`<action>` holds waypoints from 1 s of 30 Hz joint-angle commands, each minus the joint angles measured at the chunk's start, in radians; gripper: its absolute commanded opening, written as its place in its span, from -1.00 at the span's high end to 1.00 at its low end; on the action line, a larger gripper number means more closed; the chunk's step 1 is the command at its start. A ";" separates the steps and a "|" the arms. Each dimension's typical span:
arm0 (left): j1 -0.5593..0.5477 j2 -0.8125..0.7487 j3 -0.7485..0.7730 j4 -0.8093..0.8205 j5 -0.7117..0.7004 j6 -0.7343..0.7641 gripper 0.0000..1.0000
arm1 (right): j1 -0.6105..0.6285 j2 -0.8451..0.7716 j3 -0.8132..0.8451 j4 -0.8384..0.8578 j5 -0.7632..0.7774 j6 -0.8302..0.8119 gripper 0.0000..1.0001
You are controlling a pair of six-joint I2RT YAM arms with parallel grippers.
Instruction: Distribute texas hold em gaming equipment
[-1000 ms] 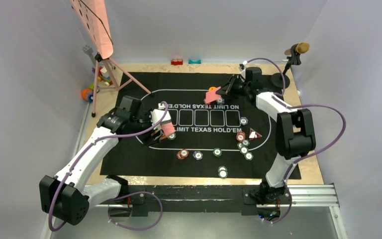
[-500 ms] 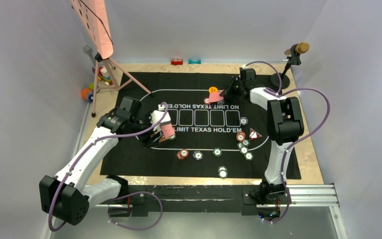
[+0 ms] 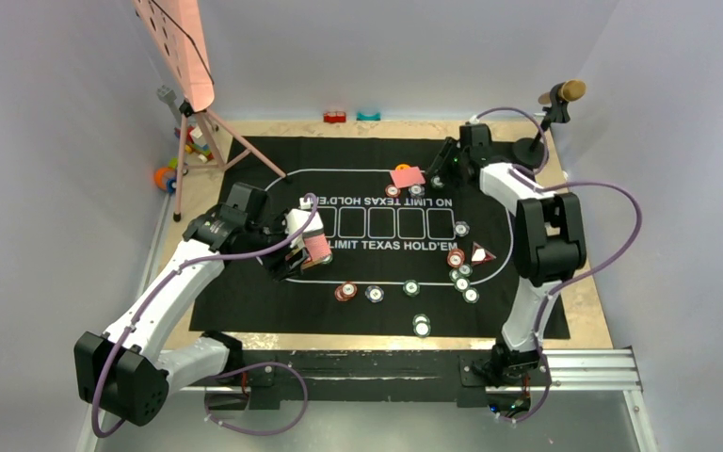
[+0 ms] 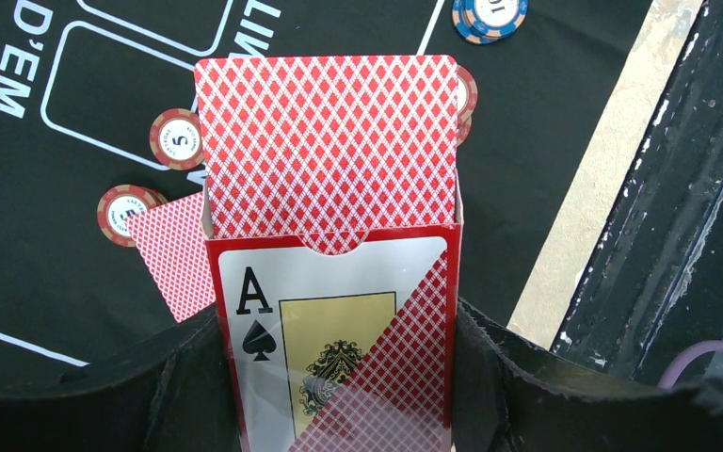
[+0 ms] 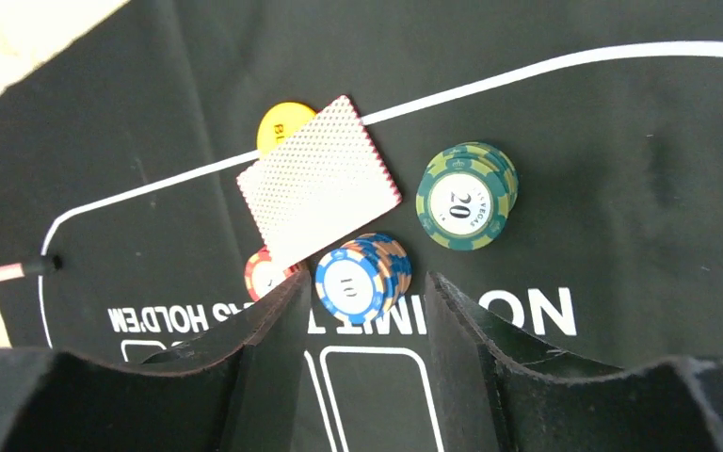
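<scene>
My left gripper point(image 4: 334, 377) is clamped on the card box point(image 4: 377, 282), ace of spades on its front, held over the black mat point(image 4: 38, 282) – the red-backed deck point(image 4: 328, 141) sticks up out of the open top. On the mat beside the box a loose card point(image 4: 174, 250) lies face down, touching one of two red chips point(image 4: 177, 138). My right gripper point(image 5: 367, 358) is at the far side of the mat, jaws apart with nothing between them. Just ahead of it a single card point(image 5: 320, 184) lies face down, overlapping the orange button disc point(image 5: 278, 127), a red chip point(image 5: 262, 275) and a blue chip stack point(image 5: 358, 280) – the green stack point(image 5: 464, 198) sits near, apart from that card
</scene>
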 commanded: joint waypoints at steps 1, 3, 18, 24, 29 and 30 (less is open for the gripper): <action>0.003 -0.020 0.040 0.026 0.037 -0.003 -0.09 | 0.004 -0.153 -0.034 -0.019 0.084 -0.021 -0.05; 0.003 -0.020 0.040 0.026 0.037 -0.002 -0.08 | 0.018 -0.215 -0.070 -0.011 0.072 -0.019 -0.05; 0.003 -0.022 0.047 0.037 0.034 -0.009 -0.08 | 0.436 -0.430 -0.268 0.239 -0.579 -0.025 -0.81; 0.003 -0.024 0.058 0.032 0.032 -0.011 -0.08 | 0.526 -0.354 -0.232 0.304 -0.631 0.008 -0.86; 0.003 -0.020 0.067 0.031 0.033 -0.014 -0.09 | 0.565 -0.272 -0.190 0.299 -0.624 0.004 -0.89; 0.003 -0.020 0.069 0.030 0.035 -0.016 -0.09 | 0.570 -0.261 -0.185 0.297 -0.620 0.004 -0.90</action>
